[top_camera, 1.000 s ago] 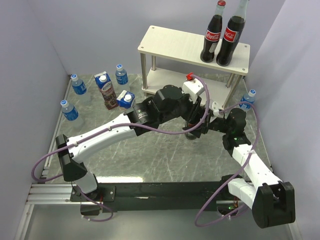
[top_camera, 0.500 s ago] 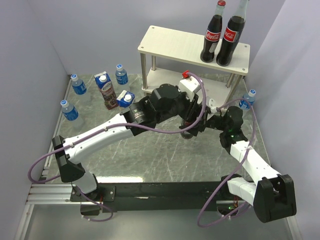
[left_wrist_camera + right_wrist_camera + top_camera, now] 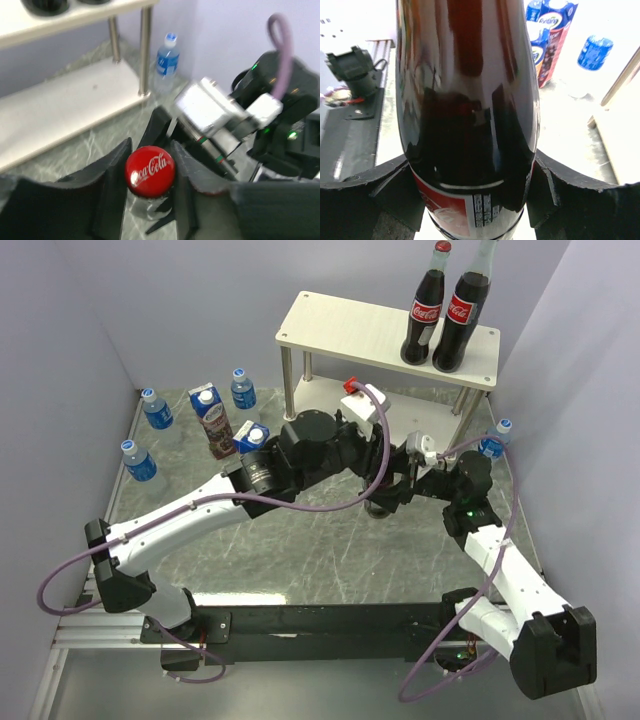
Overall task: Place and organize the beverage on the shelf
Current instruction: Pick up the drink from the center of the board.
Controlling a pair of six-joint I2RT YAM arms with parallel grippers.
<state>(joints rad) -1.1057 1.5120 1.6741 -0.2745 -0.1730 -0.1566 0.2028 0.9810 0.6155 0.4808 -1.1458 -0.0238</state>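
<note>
One shelf (image 3: 340,335) at the far right. Three Coke bottles: two Coke bottles (image 3: 425,315) kept together on its top board, third Coke bottle (image 3: 470,100) near the shelf, hugged round the belly by the right claw (image 3: 472,189) for steadiness. Left claw (image 3: 149,166) narrow about its red cap (image 3: 150,171), gripping or loose, cannot tell. Two juice cartons (image 3: 212,418) and four water bottles (image 3: 156,408) waiting on the bench (image 3: 300,550).

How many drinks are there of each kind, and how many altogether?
Coke bottles: 3
Water bottles: 4
Juice cartons: 2
Total: 9
</note>
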